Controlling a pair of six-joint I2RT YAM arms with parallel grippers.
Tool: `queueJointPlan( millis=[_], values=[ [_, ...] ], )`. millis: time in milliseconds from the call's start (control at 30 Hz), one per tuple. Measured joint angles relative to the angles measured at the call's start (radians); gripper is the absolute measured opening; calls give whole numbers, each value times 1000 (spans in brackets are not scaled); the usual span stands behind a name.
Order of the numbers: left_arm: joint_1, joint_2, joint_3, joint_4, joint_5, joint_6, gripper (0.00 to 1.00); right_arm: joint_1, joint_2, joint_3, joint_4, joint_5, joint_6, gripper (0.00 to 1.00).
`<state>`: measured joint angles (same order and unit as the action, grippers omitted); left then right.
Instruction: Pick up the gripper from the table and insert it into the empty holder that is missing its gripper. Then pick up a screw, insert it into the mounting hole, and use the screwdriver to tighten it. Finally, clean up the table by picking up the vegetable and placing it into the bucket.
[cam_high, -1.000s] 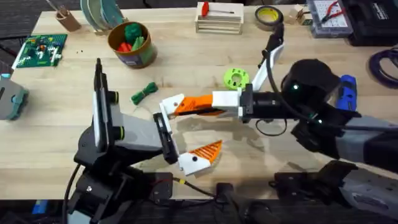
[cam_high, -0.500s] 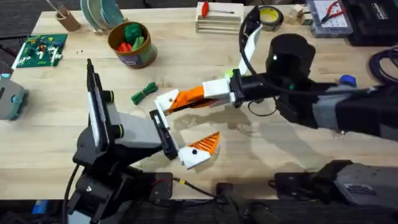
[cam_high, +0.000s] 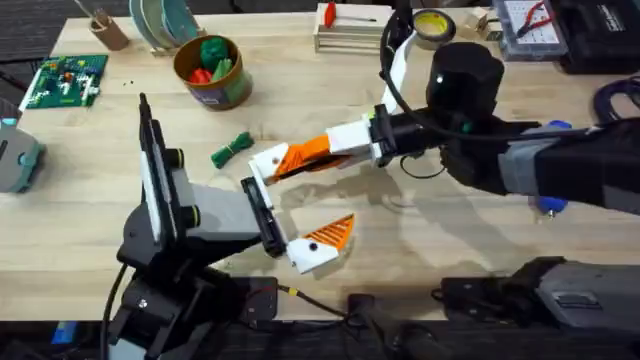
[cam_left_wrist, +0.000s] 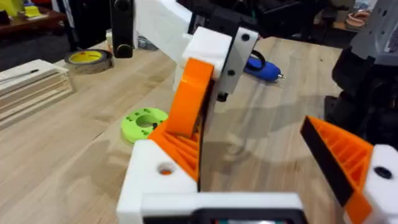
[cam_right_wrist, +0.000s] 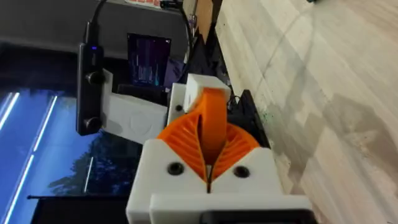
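The right arm's pincer (cam_high: 292, 158), white blocks with orange ribbed pads, had been carried leftward across the pale wooden counter (cam_high: 480, 250) over the last second. Little further travel was seen in the final half second. Its pads were closed on the gripper (cam_right_wrist: 214, 118), a small loose orange plastic wedge, whose free end projected beyond them.

That end had been brought right up to the holder (cam_high: 266, 163), the bare white angular finger block on the left arm. Whether the wedge was already seated could not be told. The left arm's pincer (cam_high: 318, 197) was held wide apart, its other finger carrying its own orange tip. The left arm had barely shifted.

From this it was judged that the approach was finished and the insertion was in hand, with fine alignment now required.

The later steps were untouched:
- The blue pen-shaped electric screwdriver (cam_left_wrist: 264, 68) lay on the counter behind the right arm.
- The small dark green toy vegetable (cam_high: 232, 150) lay just beyond the left arm.
- It was well apart from the short round golden-rimmed bucket (cam_high: 228, 92).
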<state>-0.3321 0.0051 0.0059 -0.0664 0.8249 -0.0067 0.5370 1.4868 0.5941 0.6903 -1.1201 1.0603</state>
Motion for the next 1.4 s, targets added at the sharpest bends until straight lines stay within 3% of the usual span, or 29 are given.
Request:
queueJointPlan(
  millis=[667,1400],
  values=[
    [11,0,0,0,-35,-9,993,47,64,51,11,36,-14,6],
    [17,0,1,-1,-70,-12,993,81,64,58,24,159,-52,6]
  ],
)
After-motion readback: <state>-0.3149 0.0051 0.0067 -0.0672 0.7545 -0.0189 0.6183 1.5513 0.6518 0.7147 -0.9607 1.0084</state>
